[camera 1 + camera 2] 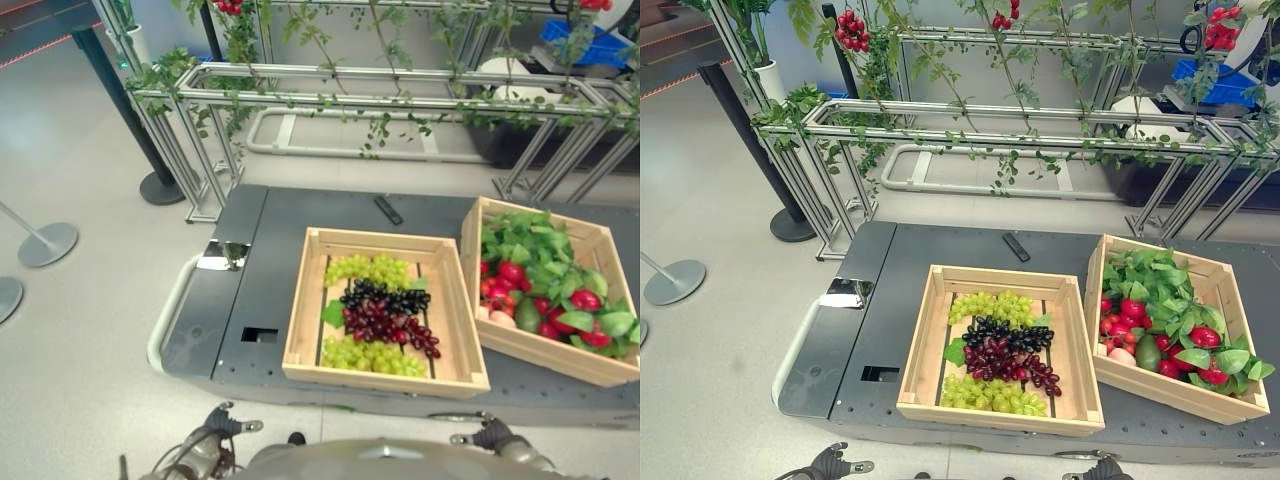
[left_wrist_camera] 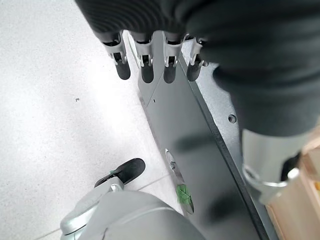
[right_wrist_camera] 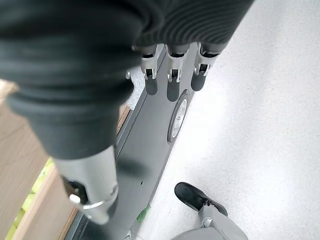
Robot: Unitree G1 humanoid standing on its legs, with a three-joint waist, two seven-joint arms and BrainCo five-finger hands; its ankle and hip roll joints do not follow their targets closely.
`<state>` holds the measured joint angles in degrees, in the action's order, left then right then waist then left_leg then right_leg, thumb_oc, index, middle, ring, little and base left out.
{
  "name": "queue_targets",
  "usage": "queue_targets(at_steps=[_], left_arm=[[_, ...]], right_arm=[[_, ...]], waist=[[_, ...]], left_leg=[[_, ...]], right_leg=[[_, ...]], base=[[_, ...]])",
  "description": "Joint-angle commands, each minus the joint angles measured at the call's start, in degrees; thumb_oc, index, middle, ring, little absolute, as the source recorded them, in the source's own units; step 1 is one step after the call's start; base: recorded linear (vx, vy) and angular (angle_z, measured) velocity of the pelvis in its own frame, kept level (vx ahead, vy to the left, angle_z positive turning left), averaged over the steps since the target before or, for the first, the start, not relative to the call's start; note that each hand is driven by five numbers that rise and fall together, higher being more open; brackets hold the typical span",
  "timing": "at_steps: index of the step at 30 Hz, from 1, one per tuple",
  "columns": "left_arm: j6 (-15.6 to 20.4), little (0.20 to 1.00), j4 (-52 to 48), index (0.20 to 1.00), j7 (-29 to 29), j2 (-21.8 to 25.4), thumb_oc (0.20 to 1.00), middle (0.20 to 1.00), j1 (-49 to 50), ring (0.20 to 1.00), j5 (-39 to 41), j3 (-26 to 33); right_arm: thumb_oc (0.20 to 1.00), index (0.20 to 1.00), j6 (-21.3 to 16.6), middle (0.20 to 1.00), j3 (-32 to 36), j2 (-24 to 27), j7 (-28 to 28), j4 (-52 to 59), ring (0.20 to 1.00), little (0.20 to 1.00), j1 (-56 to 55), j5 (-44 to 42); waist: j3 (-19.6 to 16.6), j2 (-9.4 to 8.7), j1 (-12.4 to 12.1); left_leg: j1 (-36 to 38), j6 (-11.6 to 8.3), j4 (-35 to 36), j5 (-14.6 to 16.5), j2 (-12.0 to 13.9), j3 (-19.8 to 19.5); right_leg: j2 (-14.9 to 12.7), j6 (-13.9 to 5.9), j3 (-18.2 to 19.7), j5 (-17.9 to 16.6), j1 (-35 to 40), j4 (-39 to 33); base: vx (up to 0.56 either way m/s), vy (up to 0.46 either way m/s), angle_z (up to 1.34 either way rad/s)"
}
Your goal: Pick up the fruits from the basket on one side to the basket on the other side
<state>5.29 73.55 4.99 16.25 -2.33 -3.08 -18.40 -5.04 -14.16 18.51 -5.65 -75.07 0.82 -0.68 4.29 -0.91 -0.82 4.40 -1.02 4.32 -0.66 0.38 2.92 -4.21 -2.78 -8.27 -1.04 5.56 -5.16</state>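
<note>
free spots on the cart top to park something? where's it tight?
Bare dark cart top left of the grape crate, up to the silver plate. Another strip behind both crates, around the black remote. Tight: the narrow gap between the grape crate and the leafy fruit crate.

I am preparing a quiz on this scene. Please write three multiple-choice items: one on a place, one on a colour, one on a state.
1. Where do the grapes lie?
A. in the flat crate
B. in the tilted crate
C. on the floor

2. What colour is the grape bunch in the middle of that crate?
A. green
B. dark purple
C. orange

3. How is the left hand?
A. curled round a fruit
B. fingers straight, holding nothing
C. pressing on a crate

Answers:
1 A, the grapes fill the flat crate, while the tilted crate holds red fruits and leaves.
2 B, the dark bunch lies between two green ones.
3 B, the left hand hangs over the floor beside the platform.
</note>
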Motion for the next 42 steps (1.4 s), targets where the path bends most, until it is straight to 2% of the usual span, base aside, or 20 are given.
queue_targets(at_steps=[1,5,8,11,12,14,15,17,18,19,22,23,25,29,33,37,42], left_arm=[[0.0,1.0,2.7,1.0,0.3,0.3,1.0,1.0,-3.5,1.0,1.7,1.9],[0.1,1.0,1.5,1.0,0.0,1.3,1.0,1.0,-3.8,1.0,1.8,1.9],[0.1,1.0,0.6,1.0,-0.4,3.1,1.0,1.0,-3.8,1.0,1.6,2.2],[0.2,1.0,-0.9,1.0,-1.0,6.4,1.0,1.0,-3.0,1.0,1.8,3.7],[0.2,1.0,-0.9,1.0,-1.0,6.4,1.0,1.0,-3.0,1.0,1.8,3.7],[0.4,1.0,-2.9,1.0,-1.6,8.7,1.0,1.0,-1.7,1.0,2.4,4.7],[0.6,1.0,-4.2,1.0,-2.7,10.2,1.0,1.0,-0.3,1.0,2.6,4.9],[0.8,1.0,-4.5,1.0,-3.4,10.6,1.0,1.0,0.7,1.0,2.5,5.0],[0.9,1.0,-4.2,1.0,-3.6,10.5,1.0,1.0,1.1,1.0,2.5,5.2],[0.9,1.0,-4.2,1.0,-3.6,10.5,1.0,1.0,1.1,1.0,2.5,5.2],[1.4,1.0,-4.0,1.0,-4.5,9.8,1.0,1.0,2.3,1.0,2.3,5.4],[1.4,1.0,-4.0,1.0,-4.5,9.8,1.0,1.0,2.3,1.0,2.3,5.4],[1.6,1.0,-3.5,1.0,-4.6,9.2,1.0,1.0,2.7,1.0,2.4,5.1],[1.8,1.0,-3.9,1.0,-4.5,8.3,1.0,1.0,3.1,1.0,2.7,4.7],[2.0,1.0,-4.5,1.0,-4.5,7.7,1.0,1.0,3.1,1.0,2.7,3.7],[2.0,1.0,-4.8,1.0,-4.4,7.7,1.0,1.0,2.3,1.0,2.6,2.3],[2.2,1.0,-6.0,1.0,-3.9,9.1,1.0,1.0,1.2,1.0,2.6,1.2]], right_arm=[[1.0,1.0,-0.2,1.0,-0.2,0.7,-0.1,-0.7,1.0,1.0,2.2,-1.0],[1.0,1.0,-0.6,1.0,-1.4,2.0,1.1,2.6,1.0,1.0,2.5,-1.1],[1.0,1.0,-0.7,1.0,-2.8,4.6,2.7,8.3,1.0,1.0,2.2,-0.1],[1.0,1.0,-0.7,1.0,-2.4,11.6,5.7,24.4,1.0,1.0,1.0,-0.7],[1.0,1.0,-0.6,1.0,-2.4,11.7,5.8,24.5,1.0,1.0,0.9,-0.7],[1.0,1.0,-1.4,1.0,-0.8,19.4,9.7,38.2,1.0,1.0,-1.2,-3.6],[1.0,1.0,-2.5,1.0,1.7,28.3,13.3,48.3,1.0,1.0,-4.3,-7.5],[1.0,1.0,-3.7,1.0,3.1,36.0,16.4,54.4,1.0,1.0,-6.3,-10.1],[1.0,1.0,-4.0,1.0,3.9,39.1,17.4,56.9,1.0,1.0,-6.5,-11.0],[1.0,1.0,-3.9,1.0,4.0,39.2,17.4,57.1,1.0,1.0,-6.6,-11.0],[1.0,1.0,-4.9,1.0,5.4,48.4,20.5,62.2,1.0,1.0,-5.6,-14.4],[1.0,1.0,-4.9,1.0,5.4,48.4,20.5,62.2,1.0,1.0,-5.6,-14.4],[1.0,1.0,-5.0,1.0,4.4,51.6,20.9,62.7,1.0,1.0,-2.0,-15.4],[1.0,1.0,-5.1,1.0,1.3,53.0,20.5,61.9,1.0,1.0,3.5,-14.9],[1.0,1.0,-5.1,1.0,-2.4,53.1,19.9,60.6,1.0,1.0,9.4,-14.5],[1.0,1.0,-4.8,1.0,-9.1,51.9,19.2,58.7,1.0,1.0,18.7,-14.1],[1.0,1.0,-5.0,1.0,-14.6,50.4,16.9,56.3,1.0,1.0,28.9,-13.9]], waist=[[0.5,-1.93,-0.6],[1.3,-2.48,-0.7],[2.3,-3.54,-0.9],[3.8,-5.24,-0.9],[3.7,-5.21,-0.9],[4.5,-6.22,-0.8],[4.9,-7.08,-0.7],[5.2,-7.65,-0.7],[5.2,-7.81,-0.6],[5.2,-7.74,-0.6],[5.3,-8.49,-0.6],[5.3,-8.49,-0.6],[5.2,-8.9,-0.6],[5.3,-9.17,-0.9],[5.9,-9.22,-1.2],[7.3,-9.37,-1.7],[10.9,-8.64,-2.4]], left_leg=[[-1.8,-0.7,-3.0,2.3,-0.3,-1.8],[-2.9,-0.8,-3.4,2.0,-0.2,-2.0],[-4.1,-0.93,-3.9,1.7,-0.1,-2.0],[-5.6,-1.11,-4.7,1.4,0.1,-1.7],[-5.6,-1.11,-4.8,1.5,0.1,-1.7],[-6.3,-1.28,-5.3,1.3,0.1,-1.5],[-6.7,-1.43,-5.6,1.3,0.2,-1.4],[-6.9,-1.53,-5.8,1.3,0.2,-1.2],[-6.9,-1.57,-5.7,1.3,0.3,-1.1],[-6.9,-1.57,-5.7,1.3,0.3,-1.1],[-6.9,-1.76,-5.5,1.3,0.5,-0.5],[-6.9,-1.76,-5.5,1.3,0.5,-0.5],[-6.8,-1.86,-5.5,1.3,0.7,-0.2],[-6.7,-1.82,-5.4,1.4,0.8,0.0],[-7.4,-1.8,-5.9,1.4,0.6,-0.3],[-8.8,-1.4,-7.5,1.8,0.0,-0.7],[-12.5,-0.2,-10.4,2.2,-1.7,-1.7]], right_leg=[[-3.5,-4.29,1.8,-1.9,-3.0,4.0],[-3.4,-4.3,1.8,-2.1,-4.0,4.3],[-3.3,-4.32,1.7,-2.3,-4.9,4.5],[-3.2,-4.59,1.9,-2.8,-6.4,4.9],[-3.2,-4.6,1.9,-2.8,-6.4,4.9],[-3.3,-4.82,2.0,-3.0,-7.0,5.2],[-3.3,-5.08,2.1,-3.2,-7.3,5.5],[-3.5,-5.31,2.1,-3.3,-7.5,5.6],[-3.5,-5.4,2.1,-3.3,-7.6,5.6],[-3.5,-5.4,2.1,-3.3,-7.6,5.6],[-3.5,-5.66,2.5,-3.8,-7.9,5.4],[-3.5,-5.66,2.5,-3.8,-7.9,5.4],[-3.3,-5.66,2.6,-3.8,-8.0,5.3],[-3.2,-5.65,2.7,-3.9,-8.1,5.3],[-3.3,-5.6,2.5,-3.7,-8.6,5.7],[-3.7,-5.68,2.3,-3.6,-9.9,7.6],[-4.7,-6.47,2.7,-3.3,-14.1,13.3]], base=[[0.0,0.0,0.0],[-0.04,-0.023,-0.01],[-0.07,-0.06,0.01],[-0.05,-0.052,0.0],[-0.03,-0.024,-0.04],[-0.04,-0.03,-0.03],[-0.03,-0.025,0.01],[-0.01,-0.006,0.02],[0.0,0.0,0.0],[0.0,0.01,-0.04],[-0.01,0.008,-0.04],[0.0,0.014,-0.1],[0.01,0.006,-0.06],[0.0,0.001,-0.05],[-0.01,0.002,0.0],[-0.05,0.029,-0.01],[-0.08,0.087,0.08]])
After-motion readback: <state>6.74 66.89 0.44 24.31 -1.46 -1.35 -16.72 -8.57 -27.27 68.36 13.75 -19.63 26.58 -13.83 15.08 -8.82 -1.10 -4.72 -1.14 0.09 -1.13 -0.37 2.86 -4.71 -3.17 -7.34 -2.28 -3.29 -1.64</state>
